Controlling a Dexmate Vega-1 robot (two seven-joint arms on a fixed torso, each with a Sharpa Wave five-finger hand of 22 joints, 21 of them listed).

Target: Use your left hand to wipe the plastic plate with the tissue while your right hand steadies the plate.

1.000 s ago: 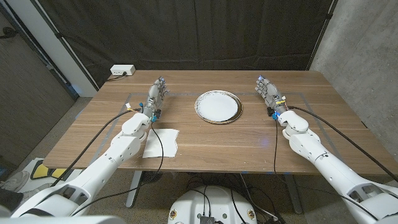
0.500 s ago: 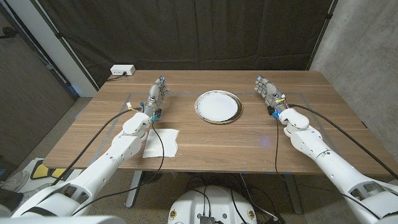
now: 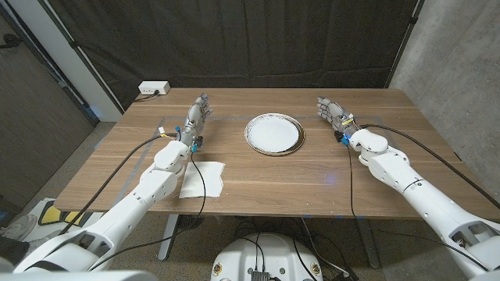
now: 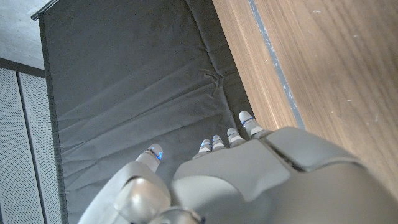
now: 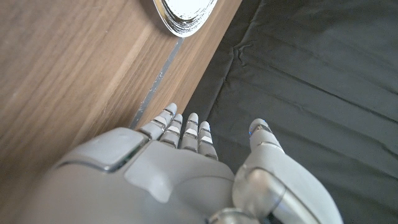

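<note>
A: Where does the left robot hand (image 3: 197,119) sit?

B: Over the far left part of the table (image 3: 258,176), well left of the plastic plate (image 3: 273,133). Its fingers reach straight toward the black curtain (image 3: 258,39), slightly apart, with nothing between them. The left wrist view shows the palm side of that hand (image 4: 261,180), its fingertips stretched past the table's far edge line.

A: And the right robot hand (image 3: 331,114)?

B: To the right of the plate, apart from it, fingers extended and holding nothing. The forearm angles in from the lower right corner, with the wrist bent so the hand tips toward the plate. In the right wrist view the hand (image 5: 180,168) has the thumb set apart from the other fingers, and the plate's rim (image 5: 183,15) lies beyond the fingertips.

A: The tissue (image 3: 202,179)?

B: Flat on the table near the front edge, beside the left forearm, untouched.

A: The plate itself?

B: At the table's middle, toward the back, white with a patterned rim, between the two hands.
</note>
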